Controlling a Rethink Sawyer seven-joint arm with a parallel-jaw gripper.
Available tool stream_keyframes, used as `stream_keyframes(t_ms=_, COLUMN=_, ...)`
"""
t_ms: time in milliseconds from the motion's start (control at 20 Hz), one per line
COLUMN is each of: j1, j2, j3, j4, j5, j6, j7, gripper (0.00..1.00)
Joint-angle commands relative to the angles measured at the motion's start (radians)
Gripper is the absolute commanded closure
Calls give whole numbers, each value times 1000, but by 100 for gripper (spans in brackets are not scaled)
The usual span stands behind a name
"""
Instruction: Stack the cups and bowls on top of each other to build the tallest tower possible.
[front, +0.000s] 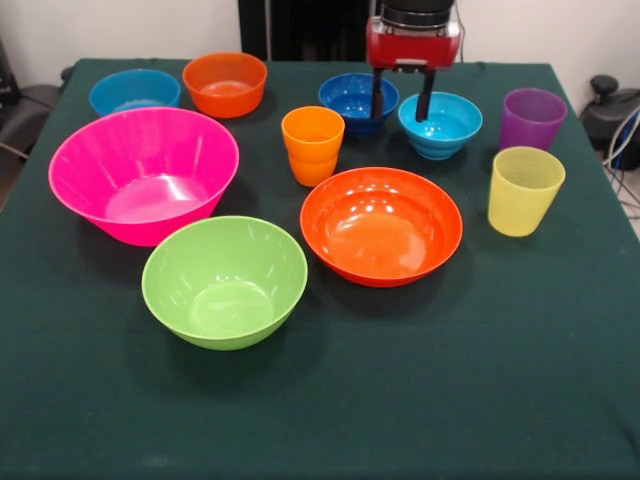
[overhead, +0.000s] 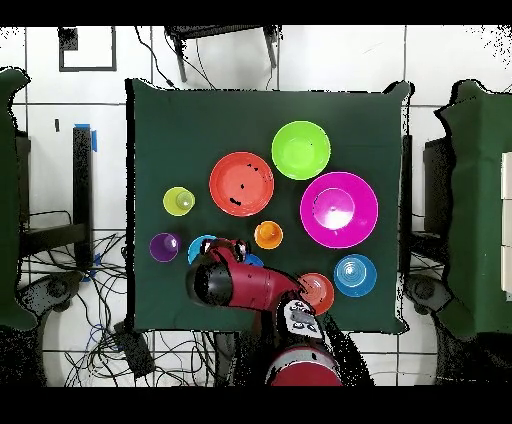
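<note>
Fingers (front: 403, 97) held apart, empty, between dark blue bowl (front: 357, 101) and cyan bowl (front: 441, 124). No tower started: cups and bowls all stand singly on the worktop (front: 500, 350), pink bowl (front: 143, 174) and lime bowl (front: 224, 281) unstacked. Everything left.

Seven bowls (front: 381, 225), three cups (front: 313, 145).

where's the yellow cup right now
In the front view the yellow cup stands at the right, just in front of the purple cup, right of the big orange bowl.
</note>
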Motion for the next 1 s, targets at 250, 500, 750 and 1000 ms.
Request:
stream_keyframes(t_ms=250, j1=26, j2=59, j3=41, j4=-135, j5=23, j6=82, j7=137, gripper=0)
stream_keyframes(t_ms=500, j1=1, j2=124, j3=51, j4=-192, j5=3, j6=63, j7=115, gripper=0)
stream_keyframes(t_ms=750, j1=-7, j2=143, j3=52, j4=-220, j5=-6, j6=76, j7=108, gripper=0)
stream_keyframes(t_ms=1000, j1=2, j2=135, j3=46, j4=-224, j5=-7, j6=85, j7=113, gripper=0)
